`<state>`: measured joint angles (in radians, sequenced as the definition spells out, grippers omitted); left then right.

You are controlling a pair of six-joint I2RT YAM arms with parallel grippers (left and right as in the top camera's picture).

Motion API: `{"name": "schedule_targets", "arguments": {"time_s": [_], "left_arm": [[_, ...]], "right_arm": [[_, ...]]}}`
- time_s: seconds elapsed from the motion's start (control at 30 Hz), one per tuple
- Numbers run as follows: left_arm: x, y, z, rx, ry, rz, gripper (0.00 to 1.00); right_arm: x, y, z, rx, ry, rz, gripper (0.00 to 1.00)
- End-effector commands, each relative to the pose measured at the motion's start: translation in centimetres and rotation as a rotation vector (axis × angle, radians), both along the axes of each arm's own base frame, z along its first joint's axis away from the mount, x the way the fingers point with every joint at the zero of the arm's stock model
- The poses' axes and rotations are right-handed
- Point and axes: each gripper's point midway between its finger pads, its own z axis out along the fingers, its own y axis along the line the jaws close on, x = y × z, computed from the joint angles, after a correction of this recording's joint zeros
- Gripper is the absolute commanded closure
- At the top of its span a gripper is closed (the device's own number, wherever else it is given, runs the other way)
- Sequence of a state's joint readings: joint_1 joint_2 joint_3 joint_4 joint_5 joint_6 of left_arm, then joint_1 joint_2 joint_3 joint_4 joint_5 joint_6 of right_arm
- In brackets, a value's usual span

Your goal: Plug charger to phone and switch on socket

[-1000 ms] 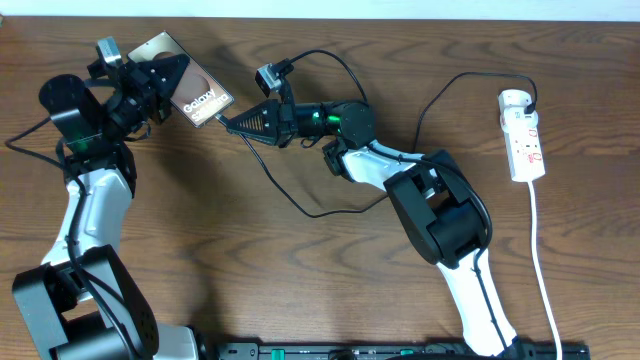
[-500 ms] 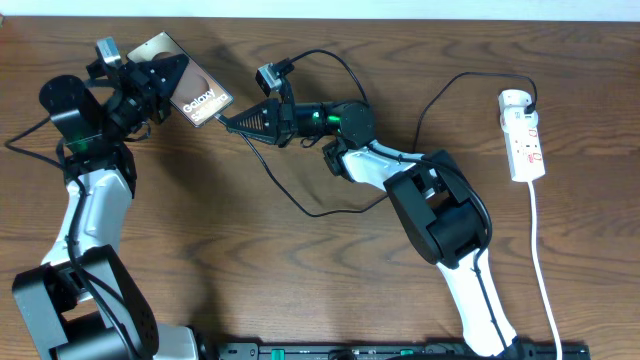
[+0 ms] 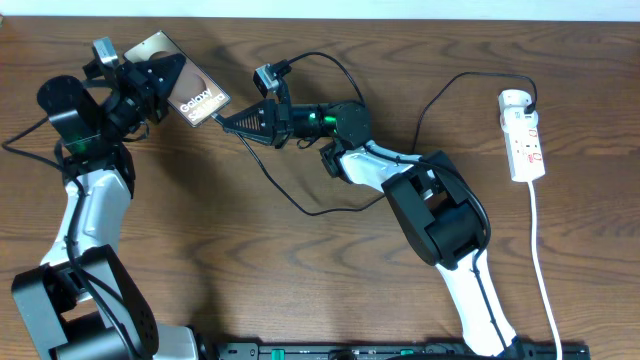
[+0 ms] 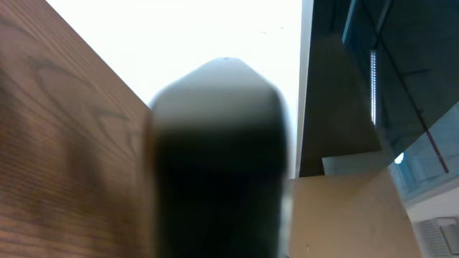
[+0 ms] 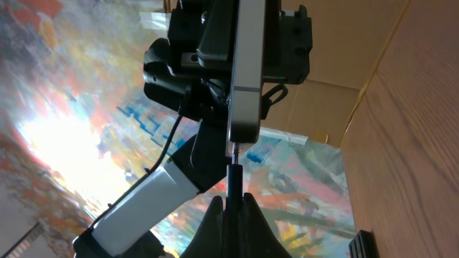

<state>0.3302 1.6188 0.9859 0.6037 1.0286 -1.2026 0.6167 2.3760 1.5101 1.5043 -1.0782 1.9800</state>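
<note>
The phone (image 3: 203, 99), a brownish slab with white "Galaxy" lettering, is held tilted above the table at the back left, with my left gripper (image 3: 165, 82) shut on it. In the left wrist view it is only a dark blur (image 4: 215, 165) filling the middle. My right gripper (image 3: 223, 121) is shut on the charger's connector (image 5: 234, 172). The connector's metal tip meets the lower end of the phone (image 5: 244, 72); how deep it sits I cannot tell. The charger's thin black cable (image 3: 290, 195) loops across the table to the top end of the white socket (image 3: 527, 145) at the far right.
The socket's white cord (image 3: 541, 260) runs down the right side toward the front edge. A black bar (image 3: 400, 351) lies along the table's front. A thick black robot cable (image 3: 25, 138) hangs at the left by the left arm.
Both grippers, with the phone and the connector, have shifted slightly to the left and back. Both grips are unchanged.
</note>
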Motion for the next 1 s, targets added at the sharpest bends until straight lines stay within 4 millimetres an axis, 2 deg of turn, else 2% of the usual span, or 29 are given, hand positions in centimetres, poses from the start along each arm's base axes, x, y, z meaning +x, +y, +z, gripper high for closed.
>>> {"name": "schedule_targets", "arguments": {"time_s": [0.0,0.63,0.97], "left_arm": [[-0.7,-1.0,0.0,0.022,-0.025,-0.047,0.93],[-0.7,-1.6,0.0,0.037,-0.037,-0.058,0.93],[-1.2,-2.1,0.1,0.031,-0.039,-0.104,0.93]], "right_arm": [[0.8,0.5,1.8,0.066,-0.010,-0.067,0.99],[0.9,1.4,2.1,0.083,0.023,-0.102,0.99],[1.3,1.2,1.9,0.079,0.014,-0.115,0.99]]}}
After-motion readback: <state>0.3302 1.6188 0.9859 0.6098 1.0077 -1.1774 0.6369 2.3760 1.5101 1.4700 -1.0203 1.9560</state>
